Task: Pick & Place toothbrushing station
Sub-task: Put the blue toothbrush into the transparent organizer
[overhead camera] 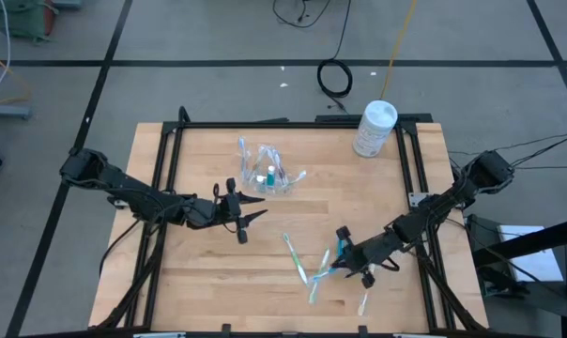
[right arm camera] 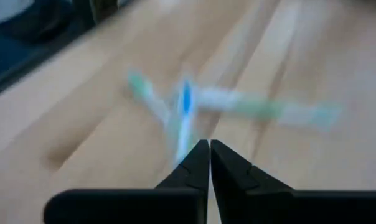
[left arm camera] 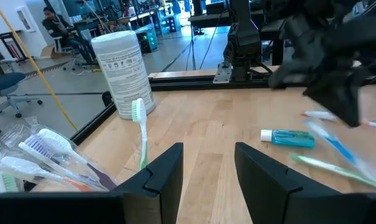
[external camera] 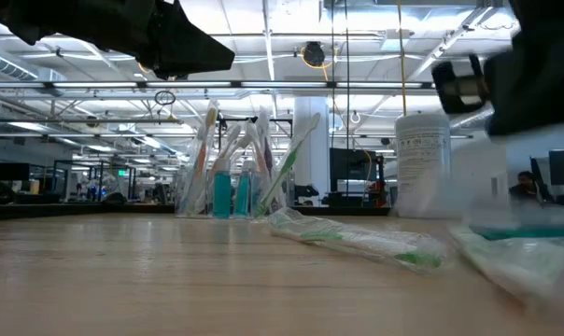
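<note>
On the table (overhead camera: 208, 282), a white canister (overhead camera: 375, 128) stands at the far right corner. The clear cup (overhead camera: 268, 171), holding brushes and blue tubes, sits mid-table toward the far edge. The left gripper (overhead camera: 251, 218) hovers near it, fingers apart and empty. The right gripper (overhead camera: 337, 267) is low at the near right, fingers pinched together over loose toothbrushes (overhead camera: 307, 268); whether it holds one is unclear.
</note>
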{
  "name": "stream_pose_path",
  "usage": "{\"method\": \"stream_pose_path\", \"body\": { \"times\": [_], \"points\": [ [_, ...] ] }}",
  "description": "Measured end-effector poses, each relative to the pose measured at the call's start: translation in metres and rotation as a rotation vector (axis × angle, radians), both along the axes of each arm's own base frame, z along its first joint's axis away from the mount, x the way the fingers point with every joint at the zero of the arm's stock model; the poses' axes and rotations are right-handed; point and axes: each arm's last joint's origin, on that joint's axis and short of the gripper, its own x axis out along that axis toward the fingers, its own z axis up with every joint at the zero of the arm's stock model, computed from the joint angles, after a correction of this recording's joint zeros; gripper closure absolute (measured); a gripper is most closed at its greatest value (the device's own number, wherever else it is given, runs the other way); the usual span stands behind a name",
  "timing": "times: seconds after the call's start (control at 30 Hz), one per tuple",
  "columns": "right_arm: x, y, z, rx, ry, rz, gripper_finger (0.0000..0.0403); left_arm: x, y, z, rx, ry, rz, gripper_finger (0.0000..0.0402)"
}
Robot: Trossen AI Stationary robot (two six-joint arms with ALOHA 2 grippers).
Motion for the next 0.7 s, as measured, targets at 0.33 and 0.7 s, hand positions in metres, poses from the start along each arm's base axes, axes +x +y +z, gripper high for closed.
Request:
{"method": "stream_pose_path", "body": {
  "times": [0.33, 0.7],
  "points": [
    [0.021, -0.026, 0.034, -0.033, -0.324, -0.139, 0.0402, 0.000, 0.000, 0.000, -0.005, 0.000, 0.000, 0.0254],
    [0.014, -0.003, 0.003, 0.301, 0.023, -0.048, 0.0343, 0.000, 0.000, -0.001, -0.021, 0.000, 0.002, 0.0254]
  ]
}}
